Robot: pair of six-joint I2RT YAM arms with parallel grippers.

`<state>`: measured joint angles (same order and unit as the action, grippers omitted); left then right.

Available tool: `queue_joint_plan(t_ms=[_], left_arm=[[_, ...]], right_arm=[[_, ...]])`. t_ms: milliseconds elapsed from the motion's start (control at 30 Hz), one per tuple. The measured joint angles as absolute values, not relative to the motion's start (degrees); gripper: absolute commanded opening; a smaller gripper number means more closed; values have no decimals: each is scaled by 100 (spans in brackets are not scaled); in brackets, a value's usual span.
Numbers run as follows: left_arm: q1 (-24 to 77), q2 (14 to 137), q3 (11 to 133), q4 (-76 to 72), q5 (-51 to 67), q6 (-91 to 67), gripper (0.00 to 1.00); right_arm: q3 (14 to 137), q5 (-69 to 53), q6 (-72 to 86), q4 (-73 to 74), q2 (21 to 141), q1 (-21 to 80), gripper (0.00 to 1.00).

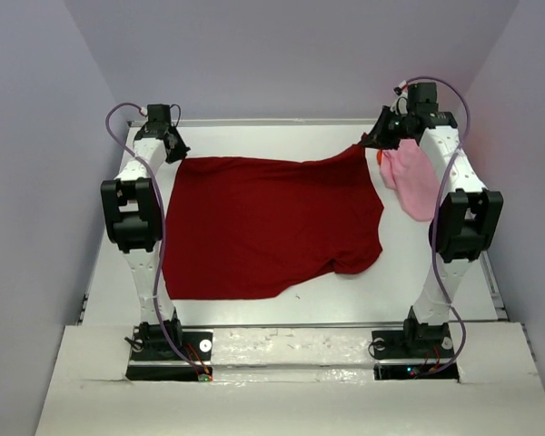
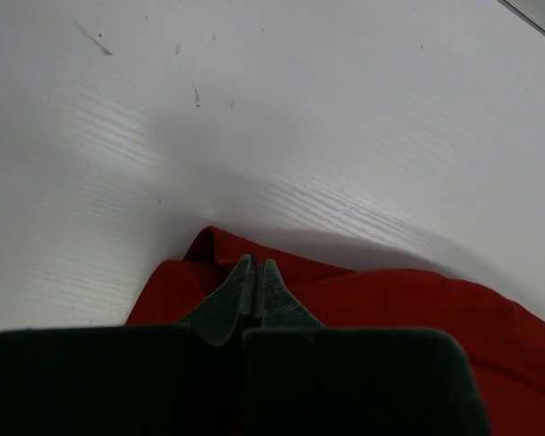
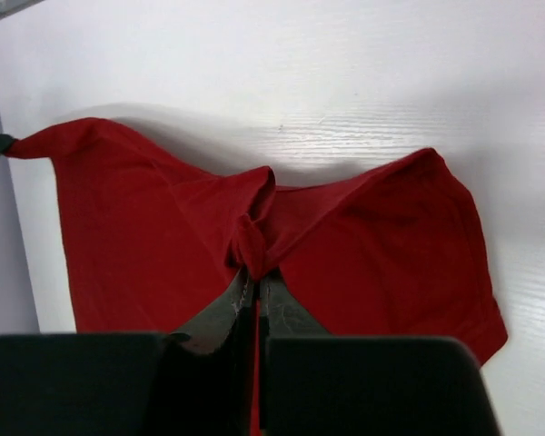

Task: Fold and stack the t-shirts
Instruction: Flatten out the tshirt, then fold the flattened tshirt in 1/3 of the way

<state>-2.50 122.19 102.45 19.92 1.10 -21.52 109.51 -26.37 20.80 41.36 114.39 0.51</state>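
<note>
At the near edge of the white desk (image 1: pixel 345 295), the two arms stood on their bases, the left arm (image 1: pixel 134 218) on the left and the right arm (image 1: pixel 461 225) on the right, both reaching away toward the far side. Between them a dark red t-shirt (image 1: pixel 268 227) lay spread wide and mostly flat across the middle of the desk, its near edge slightly uneven and its right side curling into a rounded flap. At the shirt's far left corner, the left hand (image 1: pixel 173 143) was pinched closed on the cloth; in the left wrist view its dark fingertips (image 2: pixel 245 286) met over a small fold of red fabric just above the desk. At the far right corner, the right hand (image 1: pixel 372 141) was likewise clamped on the shirt, and the right wrist view showed a bunched knot of red cloth held between the fingertips (image 3: pixel 241 295), with the corner drawn up into a peak. Just beside the right arm, a light pink t-shirt (image 1: pixel 413 182) lay crumpled on the desk, with a sliver of bright orange cloth (image 1: pixel 380 156) at its far left edge.
</note>
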Motion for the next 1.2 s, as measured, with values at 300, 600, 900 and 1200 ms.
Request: queue_joint_plan(t_ms=[300, 600, 900, 1200], left_arm=[[-388, 12018, 9985, 2102, 154, -2128, 0], [-464, 11518, 9756, 2276, 268, -2139, 0], [-499, 11402, 9636, 2801, 364, -2215, 0], [-499, 11443, 9832, 3428, 504, -2331, 0]], right_arm=[[10560, -2869, 2075, 4296, 10735, 78, 0], [9865, -2923, 2073, 4554, 10715, 106, 0], [9408, -2941, 2060, 4777, 10228, 121, 0], [9214, -2987, 2047, 4858, 9979, 161, 0]])
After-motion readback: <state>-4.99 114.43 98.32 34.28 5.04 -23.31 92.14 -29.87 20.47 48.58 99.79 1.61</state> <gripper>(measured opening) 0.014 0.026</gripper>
